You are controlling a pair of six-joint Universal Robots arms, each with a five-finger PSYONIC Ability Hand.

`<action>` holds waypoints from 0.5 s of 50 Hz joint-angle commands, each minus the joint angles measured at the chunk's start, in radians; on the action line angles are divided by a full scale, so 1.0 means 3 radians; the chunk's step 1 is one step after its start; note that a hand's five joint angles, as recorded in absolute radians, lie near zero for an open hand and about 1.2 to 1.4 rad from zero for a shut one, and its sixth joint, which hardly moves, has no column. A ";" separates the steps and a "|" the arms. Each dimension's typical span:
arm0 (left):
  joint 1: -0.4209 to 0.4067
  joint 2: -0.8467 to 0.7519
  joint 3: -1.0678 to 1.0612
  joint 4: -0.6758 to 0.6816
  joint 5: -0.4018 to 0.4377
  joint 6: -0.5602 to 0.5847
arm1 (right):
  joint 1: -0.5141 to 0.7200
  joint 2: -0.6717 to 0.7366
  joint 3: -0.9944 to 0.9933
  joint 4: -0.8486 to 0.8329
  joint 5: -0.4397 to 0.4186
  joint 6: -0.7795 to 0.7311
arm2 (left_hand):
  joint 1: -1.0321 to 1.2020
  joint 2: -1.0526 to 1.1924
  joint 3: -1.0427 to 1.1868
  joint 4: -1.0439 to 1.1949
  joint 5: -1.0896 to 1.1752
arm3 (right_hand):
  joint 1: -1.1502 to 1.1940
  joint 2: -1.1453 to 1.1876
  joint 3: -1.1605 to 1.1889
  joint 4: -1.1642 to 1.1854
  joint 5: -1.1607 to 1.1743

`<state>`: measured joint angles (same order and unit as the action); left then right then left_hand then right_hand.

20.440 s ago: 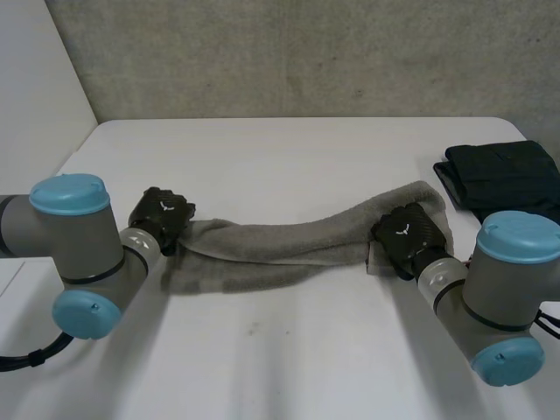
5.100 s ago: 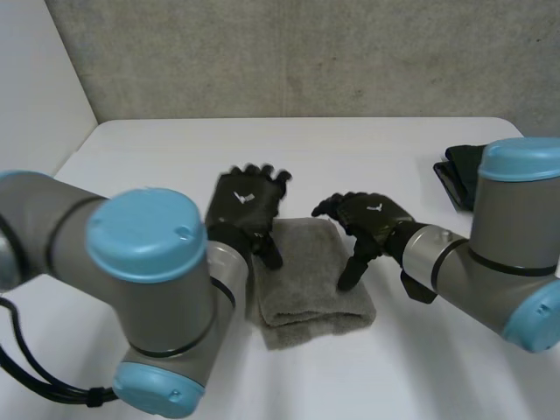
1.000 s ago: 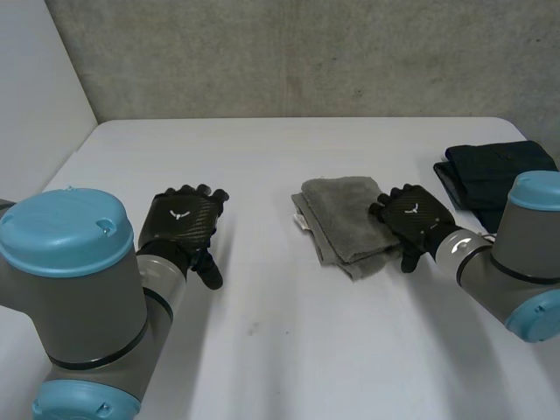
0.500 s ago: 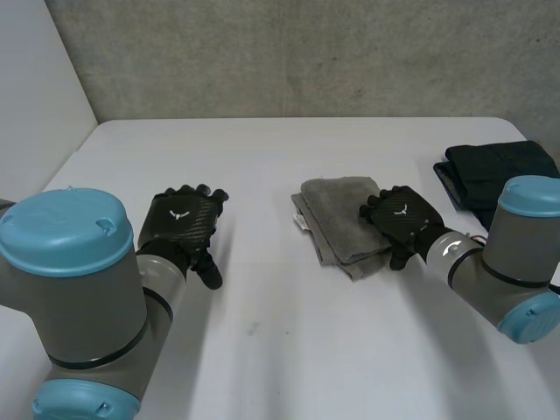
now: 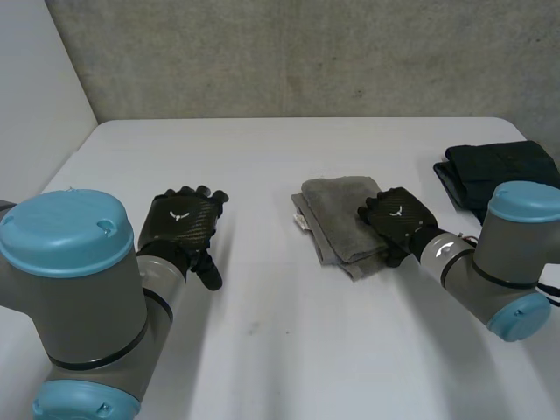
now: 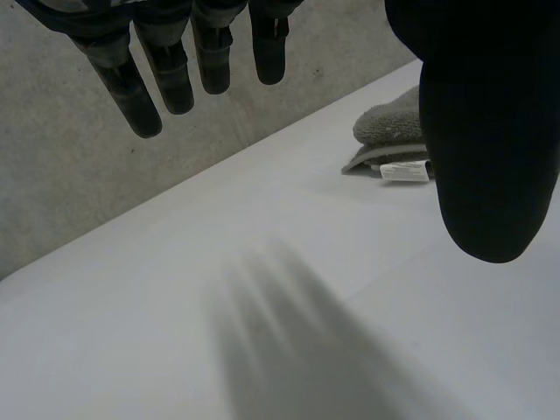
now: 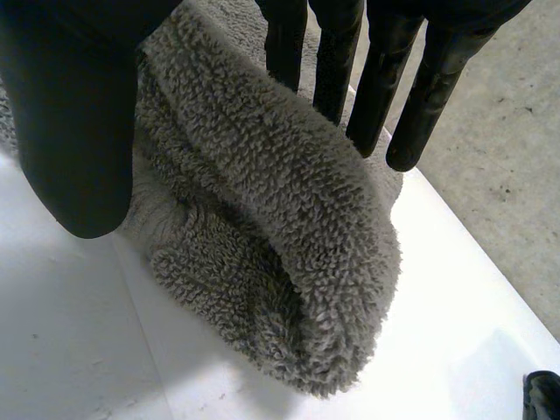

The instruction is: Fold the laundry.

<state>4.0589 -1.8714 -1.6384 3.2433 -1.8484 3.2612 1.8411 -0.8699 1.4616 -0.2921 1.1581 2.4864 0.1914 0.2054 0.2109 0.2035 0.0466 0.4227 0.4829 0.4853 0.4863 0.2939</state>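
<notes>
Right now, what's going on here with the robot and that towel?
The robot is folding laundry. A grey towel lies folded into a small bundle on the white table. The right robot hand rests on the towel's right edge, fingers straight across the top fold, thumb beside it. The left robot hand hangs open over bare table off to the left, holding nothing. A folded dark garment sits at the table's right edge.
</notes>
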 commanded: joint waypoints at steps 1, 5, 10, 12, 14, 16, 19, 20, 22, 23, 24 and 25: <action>0.0000 0.0000 0.0000 0.0003 0.0000 0.0000 | 0.0014 0.0072 -0.0071 -0.0003 0.0000 -0.0015 | -0.0004 -0.0051 -0.0070 -0.0045 -0.0104 | 0.0743 0.0542 0.0534 0.0531 0.0590; 0.0000 0.0000 -0.0005 0.0003 0.0000 0.0000 | 0.0014 0.0082 -0.0096 -0.0008 0.0000 -0.0015 | -0.0004 -0.0051 -0.0070 -0.0045 -0.0104 | 0.1115 0.0914 0.0906 0.0903 0.0962; 0.0000 0.0000 0.0000 -0.0002 0.0000 0.0000 | 0.0019 0.0108 -0.0132 -0.0034 0.0000 -0.0015 | -0.0004 -0.0051 -0.0070 -0.0045 -0.0104 | 0.1203 0.1003 0.0995 0.0991 0.1051; 0.0000 0.0000 -0.0005 -0.0002 0.0000 0.0000 | 0.0019 0.0118 -0.0147 -0.0034 0.0000 -0.0015 | 0.0005 -0.0042 -0.0060 -0.0035 -0.0094 | 0.1252 0.1051 0.1043 0.1040 0.1100; 0.0005 0.0000 0.0000 -0.0002 0.0000 0.0000 | 0.0019 0.0138 -0.0168 -0.0034 0.0005 -0.0015 | -0.0004 -0.0051 -0.0070 -0.0045 -0.0104 | 0.1301 0.1100 0.1092 0.1089 0.1148; 0.0005 0.0005 -0.0005 -0.0002 0.0000 -0.0005 | 0.0040 0.0169 -0.0203 -0.0034 0.0005 -0.0015 | -0.0004 -0.0051 -0.0070 -0.0045 -0.0104 | 0.1448 0.1247 0.1239 0.1236 0.1295; 0.0000 0.0000 -0.0005 -0.0002 0.0000 0.0000 | 0.0050 0.0189 -0.0234 -0.0034 0.0005 -0.0015 | 0.0005 -0.0042 -0.0060 -0.0035 -0.0094 | 0.1779 0.1578 0.1570 0.1567 0.1626; 0.0005 0.0000 -0.0005 -0.0002 0.0000 -0.0005 | 0.0050 0.0195 -0.0239 -0.0034 0.0005 -0.0015 | -0.0004 -0.0051 -0.0070 -0.0045 -0.0104 | 0.1887 0.1687 0.1679 0.1675 0.1735; 0.0005 0.0005 -0.0005 -0.0002 0.0000 -0.0005 | 0.0055 0.0200 -0.0250 -0.0034 0.0000 -0.0015 | 0.0005 -0.0042 -0.0060 -0.0035 -0.0094 | 0.2219 0.2019 0.2011 0.2007 0.2067; 0.0005 0.0000 -0.0005 -0.0002 0.0000 0.0000 | 0.0055 0.0210 -0.0265 -0.0034 0.0000 -0.0015 | 0.0005 -0.0042 -0.0060 -0.0035 -0.0094 | 0.2686 0.2486 0.2478 0.2474 0.2534; 0.0005 0.0000 -0.0005 -0.0002 0.0000 0.0000 | 0.0055 0.0220 -0.0275 -0.0034 0.0000 -0.0010 | 0.0005 -0.0042 -0.0060 -0.0035 -0.0094 | 0.2962 0.2761 0.2753 0.2750 0.2810; 0.0005 0.0000 -0.0005 -0.0002 0.0000 0.0000 | 0.0055 0.0220 -0.0285 -0.0034 0.0005 -0.0015 | -0.0004 -0.0051 -0.0070 -0.0045 -0.0104 | 0.3243 0.3042 0.3034 0.3031 0.3090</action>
<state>4.0602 -1.8711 -1.6396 3.2430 -1.8484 3.2607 1.8553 -0.8129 1.3914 -0.3027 1.1590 2.4821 0.1915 0.2054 0.2109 0.2036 0.0466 0.7338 0.9454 0.9513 0.9471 0.7156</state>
